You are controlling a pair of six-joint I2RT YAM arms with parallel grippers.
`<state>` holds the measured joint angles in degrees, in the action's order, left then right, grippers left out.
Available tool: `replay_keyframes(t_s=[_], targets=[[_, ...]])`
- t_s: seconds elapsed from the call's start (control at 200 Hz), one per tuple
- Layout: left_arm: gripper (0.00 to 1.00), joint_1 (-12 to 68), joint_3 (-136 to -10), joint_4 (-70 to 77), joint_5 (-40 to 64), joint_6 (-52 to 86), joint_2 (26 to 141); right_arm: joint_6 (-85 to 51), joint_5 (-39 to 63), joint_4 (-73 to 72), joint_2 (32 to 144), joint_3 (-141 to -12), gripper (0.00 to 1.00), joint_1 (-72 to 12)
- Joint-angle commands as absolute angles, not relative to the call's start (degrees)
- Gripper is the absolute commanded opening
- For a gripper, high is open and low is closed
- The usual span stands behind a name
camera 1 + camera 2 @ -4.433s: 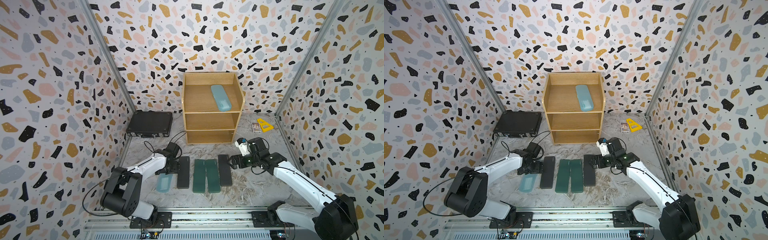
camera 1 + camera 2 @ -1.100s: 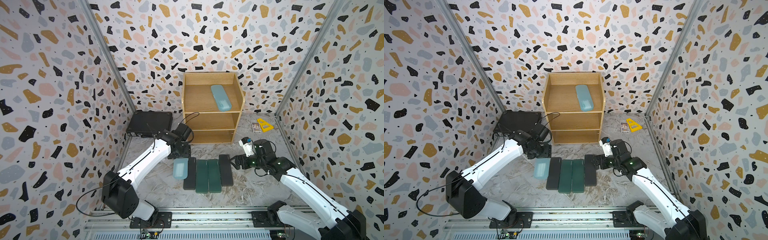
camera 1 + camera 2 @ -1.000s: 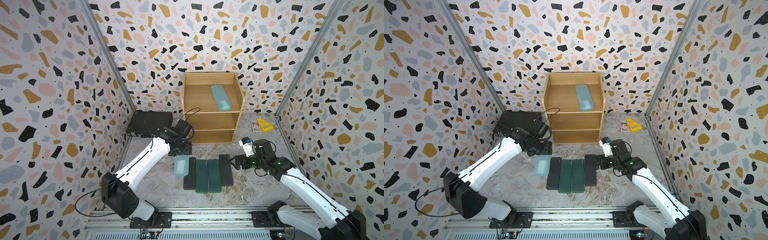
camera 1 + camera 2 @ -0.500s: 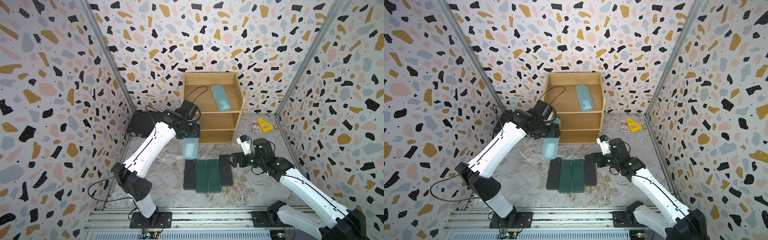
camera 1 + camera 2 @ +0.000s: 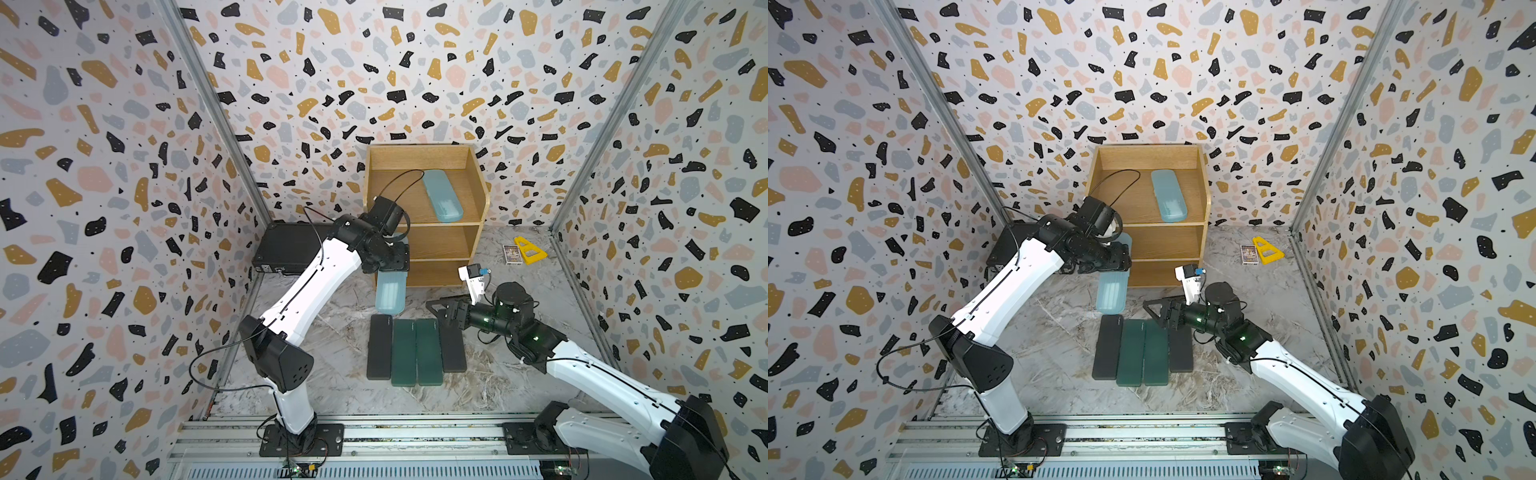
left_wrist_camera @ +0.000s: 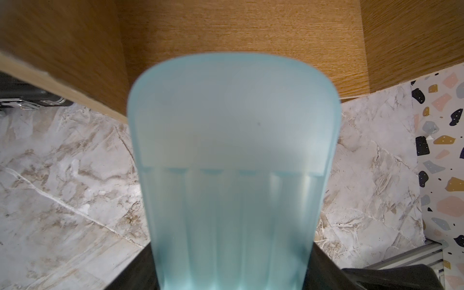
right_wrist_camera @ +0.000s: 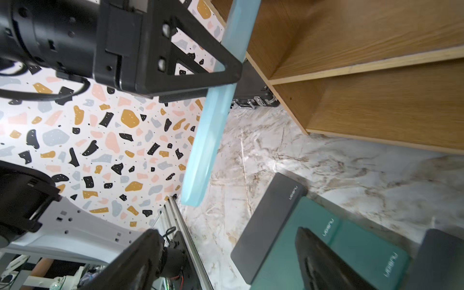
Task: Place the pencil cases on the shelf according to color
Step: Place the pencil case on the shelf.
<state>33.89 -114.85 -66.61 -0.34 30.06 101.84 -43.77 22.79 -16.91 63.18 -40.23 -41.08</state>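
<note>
Marble-patterned floor (image 5: 332, 332) enclosed by terrazzo-print walls (image 5: 124, 166); light-wood shelf (image 5: 478, 237) stands at the back, open front toward the arms. The left gripper (image 5: 391, 264) is clamped on the held light blue case (image 5: 390, 295), a translucent, round-cornered slab with faint lengthwise ribs inside (left wrist view (image 6: 231, 175)). It hangs steeply on end before the shelf's left front edge, its lower end off the floor and clear of the row below. A second light blue case (image 5: 442, 195) lies askew on the top tier.

Four cases lie side by side, touching: black cases outermost (image 5: 379, 347) (image 5: 454, 353), dark green cases between (image 5: 404, 351) (image 5: 429, 351). Each carries a small pale logo word at one end (image 7: 292, 193), too small to read.

The right gripper (image 5: 436, 311) hovers over the row's far right end, jaws wide apart and holding nothing. Bare floor flanks the row; a black briefcase (image 5: 291, 253) lies left of the shelf.
</note>
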Motion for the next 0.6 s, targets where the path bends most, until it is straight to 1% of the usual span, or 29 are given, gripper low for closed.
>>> replay_keyframes(t_s=[0.0, 0.175, 0.38, 0.521, 0.596], targets=[[0.00, 34.32, -113.91, -63.25, 0.00, 31.00, 100.84, -45.29, 18.55, -22.23, 65.74, -43.05, 0.91, -44.31], [0.00, 34.68, -113.12, -61.71, -0.35, 31.38, 101.08, -43.67, 13.67, -22.00, 69.93, -46.07, 0.91, -48.58], [0.00, 34.89, -112.85, -61.28, -0.35, 31.33, 101.07, -42.80, 10.17, -22.06, 73.06, -49.05, 0.87, -49.98], [0.00, 35.33, -113.65, -61.05, 0.05, 31.47, 101.46, -42.04, 8.16, -22.41, 75.16, -50.57, 0.81, -50.01], [0.00, 35.51, -114.38, -61.42, 0.00, 31.39, 101.94, -41.51, 7.33, -22.24, 76.29, -51.45, 0.75, -50.01]])
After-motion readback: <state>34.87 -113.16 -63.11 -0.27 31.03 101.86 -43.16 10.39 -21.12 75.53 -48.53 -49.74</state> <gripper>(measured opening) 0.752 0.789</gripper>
